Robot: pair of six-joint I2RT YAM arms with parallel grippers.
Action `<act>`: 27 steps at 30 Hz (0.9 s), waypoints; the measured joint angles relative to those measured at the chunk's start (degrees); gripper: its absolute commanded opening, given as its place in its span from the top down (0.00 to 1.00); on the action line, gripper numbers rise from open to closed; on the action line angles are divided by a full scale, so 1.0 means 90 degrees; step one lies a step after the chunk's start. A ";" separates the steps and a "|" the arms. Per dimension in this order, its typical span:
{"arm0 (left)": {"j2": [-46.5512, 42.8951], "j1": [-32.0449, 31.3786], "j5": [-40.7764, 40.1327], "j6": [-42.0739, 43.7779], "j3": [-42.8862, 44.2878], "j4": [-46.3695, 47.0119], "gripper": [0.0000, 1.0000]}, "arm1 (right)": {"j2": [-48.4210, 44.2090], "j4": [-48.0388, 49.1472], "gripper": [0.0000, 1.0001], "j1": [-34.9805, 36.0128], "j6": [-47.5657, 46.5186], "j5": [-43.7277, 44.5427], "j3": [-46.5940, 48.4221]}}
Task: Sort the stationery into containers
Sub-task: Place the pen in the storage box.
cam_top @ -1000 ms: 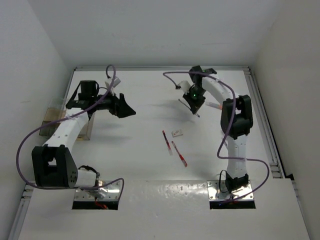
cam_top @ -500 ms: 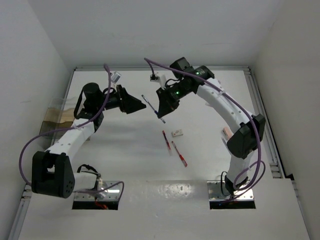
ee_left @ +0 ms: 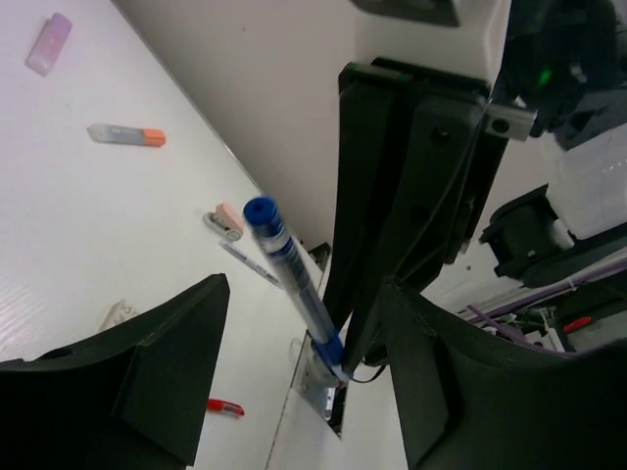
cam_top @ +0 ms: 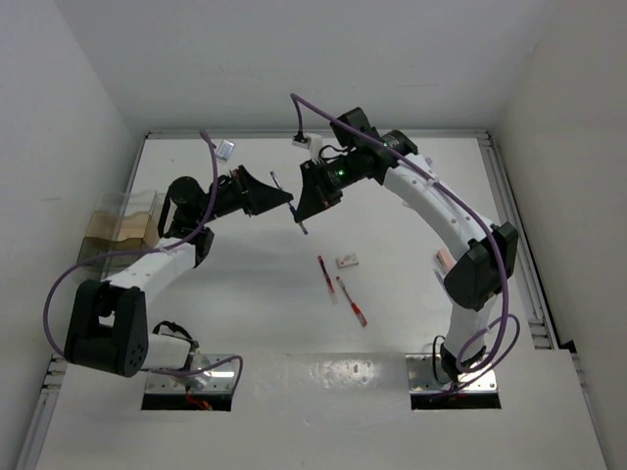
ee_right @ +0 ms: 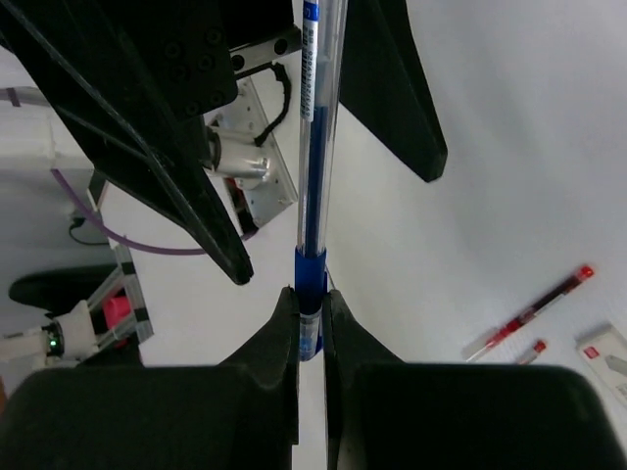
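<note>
My right gripper is shut on the lower end of a blue pen and holds it in the air above the table's middle. My left gripper is open. Its two fingers stand either side of the same blue pen without touching it. Two red pens and a whitish eraser lie on the table. The clear tan-tinted containers stand at the left edge.
In the left wrist view a pink eraser, a marker with an orange-pink cap and a thin pale pen lie toward the right wall. White walls close the table's back and sides.
My right arm swung left across the table carrying the blue pen. My left gripper moved right to meet it, and the pen now stands between its open fingers.
</note>
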 measured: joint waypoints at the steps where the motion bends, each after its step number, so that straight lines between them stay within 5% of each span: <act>1: 0.0039 -0.0012 -0.0039 -0.0141 0.0000 0.0141 0.34 | 0.0000 0.0083 1.00 0.0032 0.0097 -0.0012 -0.0036; 4: 0.0134 -0.0029 -0.0121 -0.0544 0.0000 0.0478 0.55 | 0.0000 0.0231 1.00 0.0109 0.0389 -0.0012 -0.0107; 7: 0.0160 -0.0017 -0.0143 -0.0702 0.0024 0.0459 0.98 | 0.0000 0.0425 0.94 0.0119 0.0612 -0.0015 -0.0109; 9: 0.0160 0.0015 -0.0032 -0.0590 0.0350 -0.0138 1.00 | 0.0027 0.0517 0.59 0.0141 0.0656 0.0117 -0.0112; 10: 0.0172 0.0034 0.0000 -0.0342 0.0554 -0.0493 1.00 | 0.0034 0.0571 0.30 0.0131 0.0702 0.0092 -0.0112; 12: 0.0185 0.0185 0.0066 0.0306 0.1035 -0.1443 1.00 | 0.0032 0.0600 0.12 0.0109 0.0814 0.0051 -0.0109; 18: 0.0777 0.1149 -0.0245 0.3655 0.3500 -0.5858 1.00 | -0.0046 0.0619 0.09 -0.0335 0.0787 -0.0058 -0.0248; 22: 0.1180 0.1664 -0.2030 0.5693 0.4792 -0.8417 1.00 | -0.0236 0.0432 0.11 -0.1020 0.0430 0.0155 -0.0614; 27: 0.1569 0.2108 -0.4148 0.7278 0.5124 -1.0110 1.00 | -0.0515 -0.0032 0.12 -0.1496 -0.0391 0.0731 -0.1275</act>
